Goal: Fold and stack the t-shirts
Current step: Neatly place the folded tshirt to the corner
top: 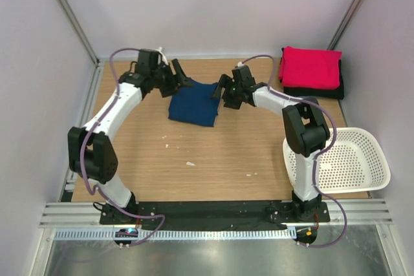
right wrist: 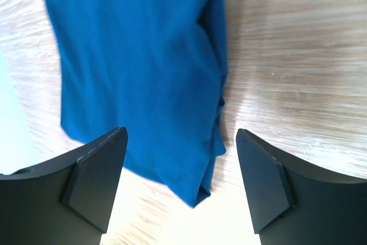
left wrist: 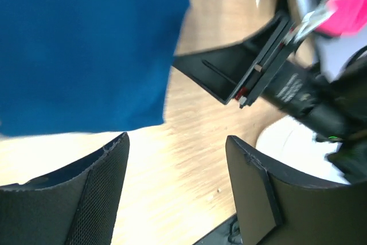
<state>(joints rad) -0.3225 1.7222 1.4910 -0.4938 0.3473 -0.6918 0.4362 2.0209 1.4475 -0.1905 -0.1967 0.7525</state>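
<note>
A navy blue t-shirt (top: 193, 103) lies folded into a small rectangle on the wooden table (top: 213, 153), its print hidden. My left gripper (top: 181, 83) hovers at its far left corner, open and empty; in the left wrist view the navy blue t-shirt (left wrist: 86, 44) lies beyond the left gripper (left wrist: 178, 147). My right gripper (top: 221, 93) is at the shirt's far right edge, open. In the right wrist view the right gripper (right wrist: 180, 142) straddles a folded corner of the navy blue t-shirt (right wrist: 137, 67) without gripping it. A pink-red t-shirt (top: 310, 67) lies folded on a black t-shirt (top: 337, 89) at the back right.
A white perforated basket (top: 359, 159) sits at the table's right edge beside the right arm's base. Grey walls and metal rails enclose the table on three sides. A few pale specks (top: 190, 163) lie on the wood.
</note>
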